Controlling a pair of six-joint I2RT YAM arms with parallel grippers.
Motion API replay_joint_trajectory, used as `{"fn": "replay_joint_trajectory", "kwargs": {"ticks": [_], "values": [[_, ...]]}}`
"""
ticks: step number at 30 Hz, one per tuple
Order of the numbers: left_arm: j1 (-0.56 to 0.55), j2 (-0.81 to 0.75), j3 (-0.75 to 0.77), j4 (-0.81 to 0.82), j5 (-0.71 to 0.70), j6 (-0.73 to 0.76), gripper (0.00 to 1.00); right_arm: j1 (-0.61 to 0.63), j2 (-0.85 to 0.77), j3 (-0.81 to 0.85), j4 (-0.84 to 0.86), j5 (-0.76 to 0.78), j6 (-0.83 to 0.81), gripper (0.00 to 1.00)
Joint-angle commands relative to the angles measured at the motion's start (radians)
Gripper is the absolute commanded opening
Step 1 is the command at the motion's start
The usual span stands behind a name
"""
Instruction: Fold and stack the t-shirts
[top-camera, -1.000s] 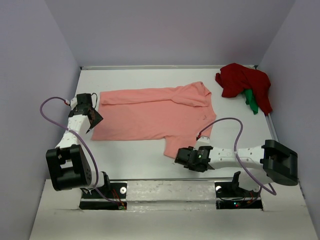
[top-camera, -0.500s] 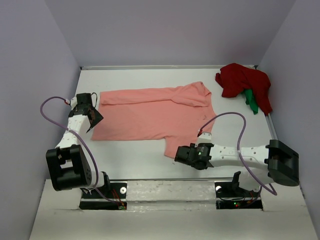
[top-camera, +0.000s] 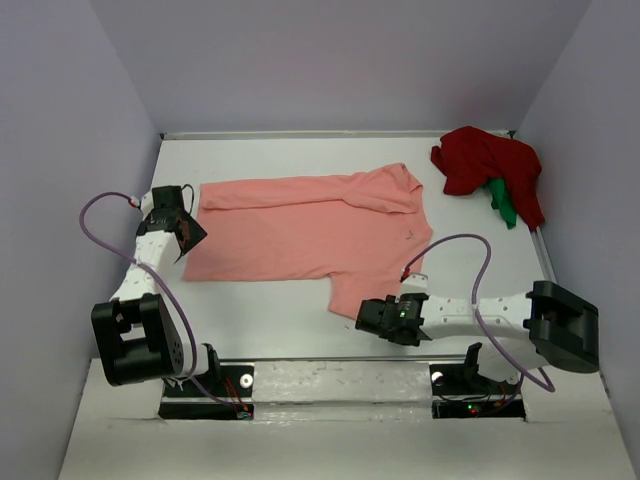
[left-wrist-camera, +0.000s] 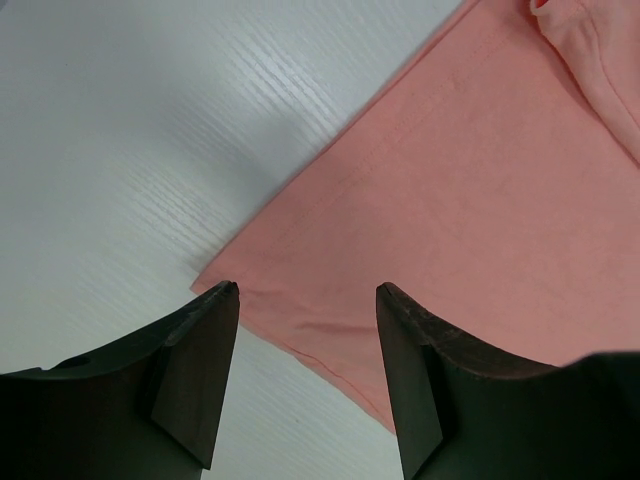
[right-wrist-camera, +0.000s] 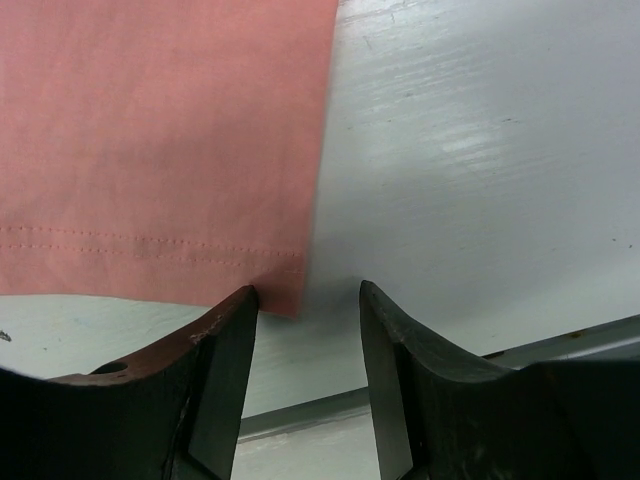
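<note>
A white table (top-camera: 250, 310) with a faint wood grain carries three garments. A salmon-pink t-shirt (top-camera: 310, 225) lies spread flat across its middle, with a fold of cloth lying over its far right part; its stitched hem rests flush on the white surface, and bare table surrounds it on every side. Well apart, in the far right corner, a dark red t-shirt (top-camera: 485, 165) sits crumpled in a heap, with a green t-shirt (top-camera: 503, 200) poking out from under its near edge
</note>
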Motion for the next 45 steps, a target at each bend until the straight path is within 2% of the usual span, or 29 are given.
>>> {"fn": "replay_joint_trajectory", "kwargs": {"ticks": [1, 5, 8, 16, 20, 27, 33, 45], "values": [[-0.005, -0.051, 0.018, -0.006, -0.001, 0.011, 0.67, 0.009, 0.064, 0.001, 0.110, -0.011, -0.025, 0.51], [-0.008, -0.048, 0.022, -0.007, 0.005, 0.009, 0.67, 0.009, 0.103, 0.018, 0.145, -0.032, -0.065, 0.49], [-0.010, -0.048, 0.021, -0.009, -0.004, 0.007, 0.67, 0.009, 0.086, 0.009, 0.167, -0.032, -0.059, 0.43], [-0.011, -0.048, 0.015, -0.007, -0.006, 0.012, 0.67, 0.009, 0.060, 0.012, 0.168, -0.049, -0.044, 0.10], [-0.010, -0.051, 0.024, -0.012, -0.009, 0.014, 0.67, 0.009, 0.040, 0.006, 0.164, -0.038, -0.033, 0.00], [-0.025, -0.028, 0.012, -0.009, -0.033, 0.020, 0.67, 0.009, 0.080, 0.043, 0.121, -0.011, -0.032, 0.00], [-0.126, 0.060, 0.036, -0.085, -0.196, 0.004, 0.68, 0.018, 0.126, 0.093, 0.085, 0.046, -0.041, 0.00], [-0.134, 0.107, 0.021, -0.161, -0.197, -0.098, 0.70, 0.018, 0.014, 0.033, 0.177, 0.046, -0.094, 0.00]]}}
